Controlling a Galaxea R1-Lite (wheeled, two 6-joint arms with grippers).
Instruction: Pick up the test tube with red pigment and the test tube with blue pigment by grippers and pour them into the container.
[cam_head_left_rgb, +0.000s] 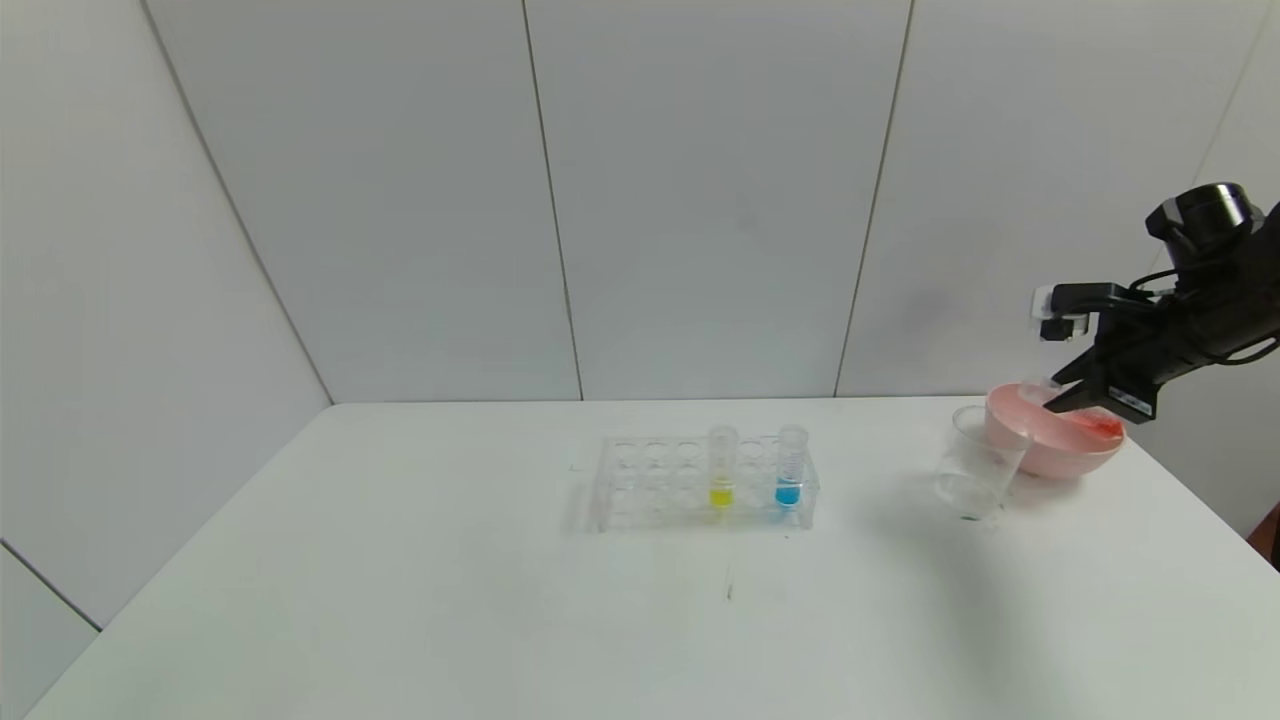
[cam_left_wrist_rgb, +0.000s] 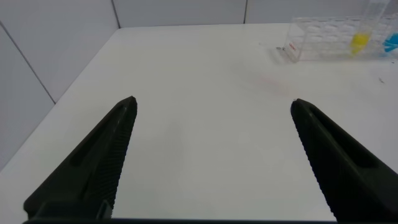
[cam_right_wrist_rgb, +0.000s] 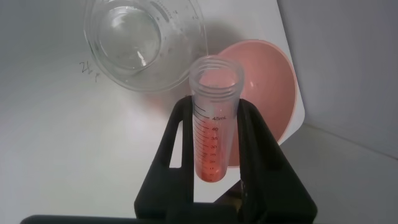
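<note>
Red-pigment test tube (cam_right_wrist_rgb: 213, 118), a clear plastic graduated cylinder with red-orange liquid pooled toward its rounded end, is clamped between the narrow black fingers of the right gripper (cam_head_left_rgb: 1068, 397). In the head view the tube lies tilted, its open mouth pointing toward the clear flared-rim container (cam_head_left_rgb: 975, 462) while its body sits above the pink plastic bowl (cam_head_left_rgb: 1060, 450). In the right wrist view the tube's mouth lies over the edge where container (cam_right_wrist_rgb: 138, 38) and bowl (cam_right_wrist_rgb: 267, 87) meet; whether liquid is leaving the tube cannot be told.

Nearest the robot, the left gripper (cam_left_wrist_rgb: 211, 155) hangs over the bare near-left part of the white table (cam_left_wrist_rgb: 205, 81), its two black fingers (cam_left_wrist_rgb: 99, 162) spread wide with nothing between them.

Mid-table stands a clear plastic tube rack (cam_head_left_rgb: 705, 483). The blue-pigment test tube (cam_head_left_rgb: 790, 466), a clear graduated tube with bright blue liquid at its tip, stands upright in a hole near the rack's right end. A like tube with yellow liquid (cam_head_left_rgb: 722, 467) stands upright just to its left.

Farther right, the container stands on the table, touching or just beside the pink bowl behind it.
</note>
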